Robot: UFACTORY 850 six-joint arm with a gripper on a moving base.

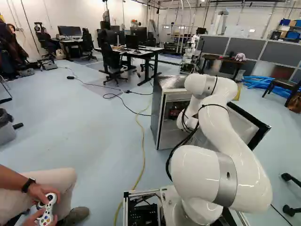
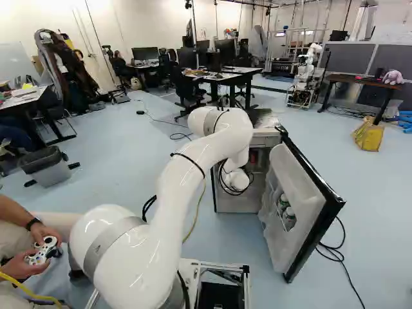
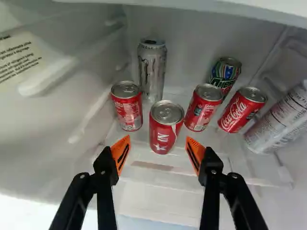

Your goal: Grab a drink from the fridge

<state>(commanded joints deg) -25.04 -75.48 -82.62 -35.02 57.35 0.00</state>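
The fridge point(image 1: 162, 108) stands open ahead, with my arm reaching inside; its gripper is hidden in both base views. In the wrist view my gripper point(image 3: 158, 152) is open, its orange-padded fingers apart and nothing held between them. Just ahead of the gap stands a red can point(image 3: 163, 136), upright on the shelf. Other red cans stand beside it: one point(image 3: 127, 108) on one side, two point(image 3: 200, 110) point(image 3: 238, 112) on the other. Behind are a tall silver can point(image 3: 152, 69) and a green-blue can point(image 3: 224, 74). A larger silver can point(image 3: 278, 120) leans near the side wall.
The fridge door point(image 2: 302, 199) stands swung open to the right, with green-topped cans point(image 2: 286, 211) in its rack. A yellow cable point(image 1: 143, 146) runs over the floor. Desks, another robot point(image 2: 306, 74) and a yellow bag point(image 2: 368, 136) are farther off.
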